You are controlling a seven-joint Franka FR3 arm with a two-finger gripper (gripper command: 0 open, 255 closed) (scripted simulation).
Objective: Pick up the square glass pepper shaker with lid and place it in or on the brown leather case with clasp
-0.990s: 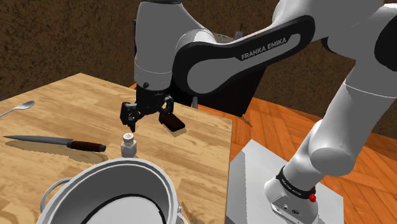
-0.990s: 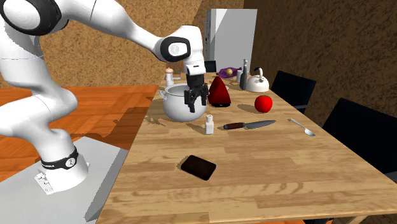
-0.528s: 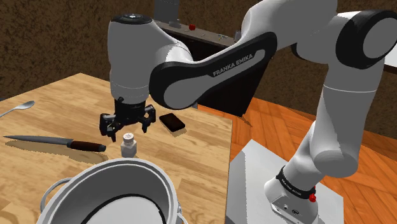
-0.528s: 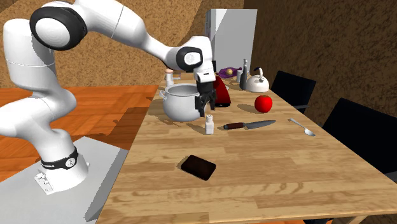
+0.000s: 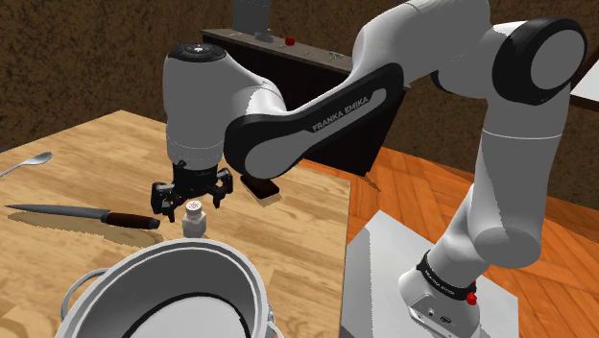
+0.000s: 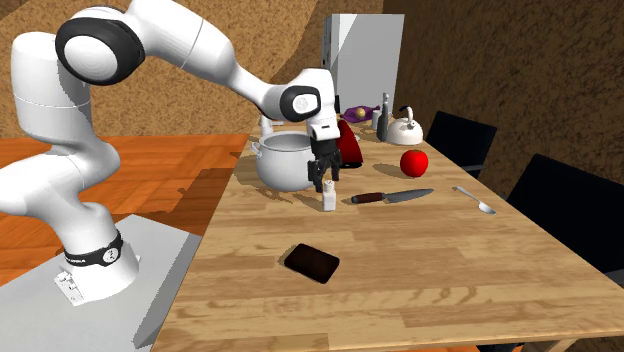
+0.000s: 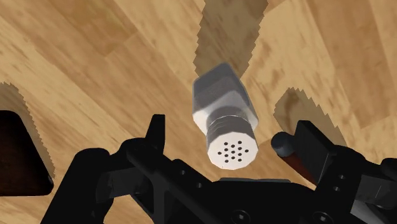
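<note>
Square pale-grey pepper shaker (image 7: 224, 121) with a perforated round lid stands upright on the wooden desk (image 6: 450, 280), between the black gripper's (image 7: 232, 137) wide-spread fingers (the wrist view shows neither touching it). The second exterior view shows the flat dark-brown case (image 6: 312, 263) whole, well apart, with bare wood around it, near the desk's edge.

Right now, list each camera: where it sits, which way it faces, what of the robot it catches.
Shoulder view: beside and slightly behind the stand, looking down across the wooden table past the pot; the arm and open gripper hang over the pepper shaker.
Second exterior view: off the table's near end by the stand, facing along it toward the kettle; whole arm shows.
Wrist view: on the hand, looking down onto the pepper shaker between both fingers.
Shared: both exterior views show the knife and dark brown case.
</note>
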